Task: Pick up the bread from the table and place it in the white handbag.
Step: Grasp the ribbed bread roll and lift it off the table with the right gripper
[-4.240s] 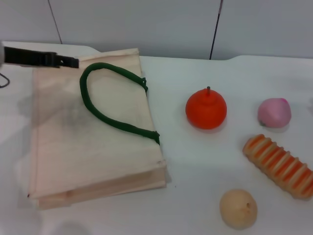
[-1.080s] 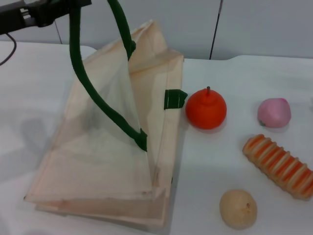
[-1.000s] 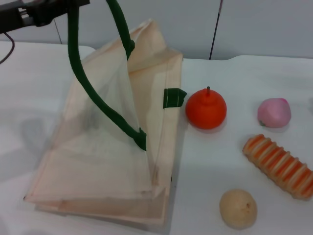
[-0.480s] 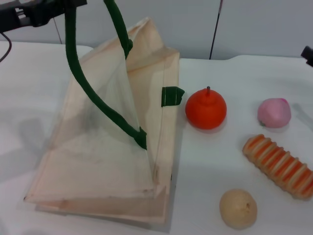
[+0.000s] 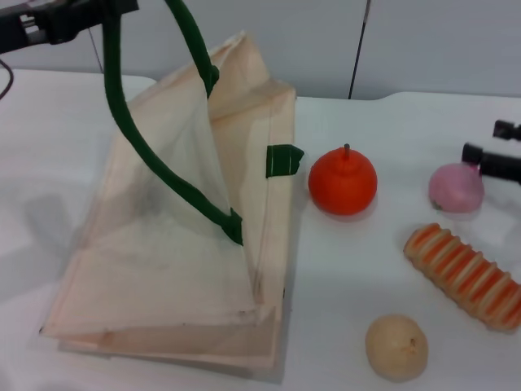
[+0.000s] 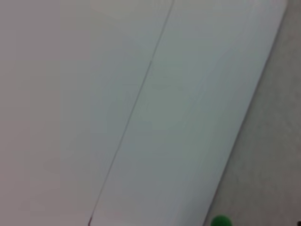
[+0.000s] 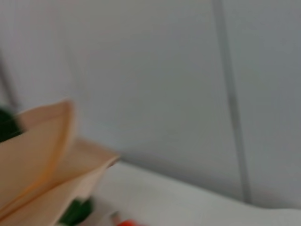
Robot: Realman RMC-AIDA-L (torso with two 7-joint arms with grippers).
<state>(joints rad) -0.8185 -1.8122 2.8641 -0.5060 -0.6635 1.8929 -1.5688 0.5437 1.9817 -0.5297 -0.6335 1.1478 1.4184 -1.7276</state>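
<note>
Lying on the white counter (image 5: 366, 277) toward its near right side, the bread (image 5: 466, 275) is a long loaf, ribbed across its length, with orange bands alternating with cream ones and rounded ends; it sits at a slant, one end nearer the middle of the counter, the other close to the right edge of the head view. Nothing touches it. Just beyond it sits a pink round fruit (image 5: 454, 187), and nearer the camera, to its left, a small tan ball (image 5: 396, 347). An orange fruit with a short stem (image 5: 343, 181) stands farther left, between the loaf and the white handbag (image 5: 179, 269).

The white handbag is a broad cream fabric tote on the left half of the counter, well apart from the bread. One dark green rope handle (image 5: 138, 147) is pulled up and the upper panel is lifted with it, so the mouth gapes on the side facing the orange fruit; a green tab shows at that edge.

The left end effector (image 5: 106, 10) is at the top left, high over the bag, pinching the raised green handle. The right end effector (image 5: 491, 151) shows at the right edge, just by the pink fruit and above the loaf's far side, with its two dark tips spread apart and nothing between them. The right wrist view shows the bag's raised cream edge (image 7: 42, 155) against the grey wall (image 7: 164, 80).
</note>
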